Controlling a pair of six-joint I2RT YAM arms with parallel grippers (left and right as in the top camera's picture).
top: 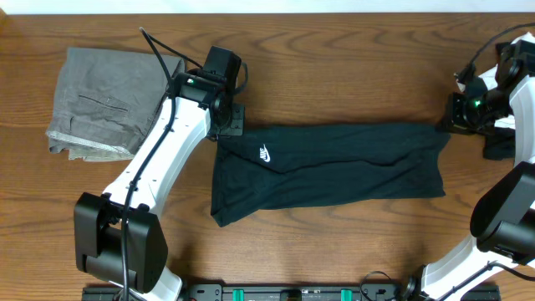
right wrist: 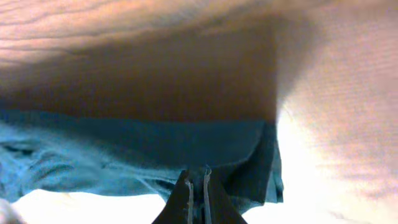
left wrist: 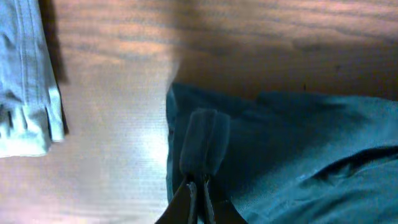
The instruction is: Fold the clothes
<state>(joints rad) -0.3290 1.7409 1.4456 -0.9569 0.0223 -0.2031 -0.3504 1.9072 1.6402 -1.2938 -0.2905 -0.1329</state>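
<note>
shirt: black T-shirt (top: 334, 167) mid-tabletop (top: 334, 75), long band running 9 to 3 o'clock
left hand (left wrist: 198, 186): clamped on its 9 o'clock end
right hand (right wrist: 198, 177): clamped on 3 o'clock end
done: grey trousers (top: 100, 100) folded, 10 o'clock
left: I reckon crosswise folds remain

Overhead looks straight down; each wrist view sits close above the T-shirt (top: 334, 171).
</note>
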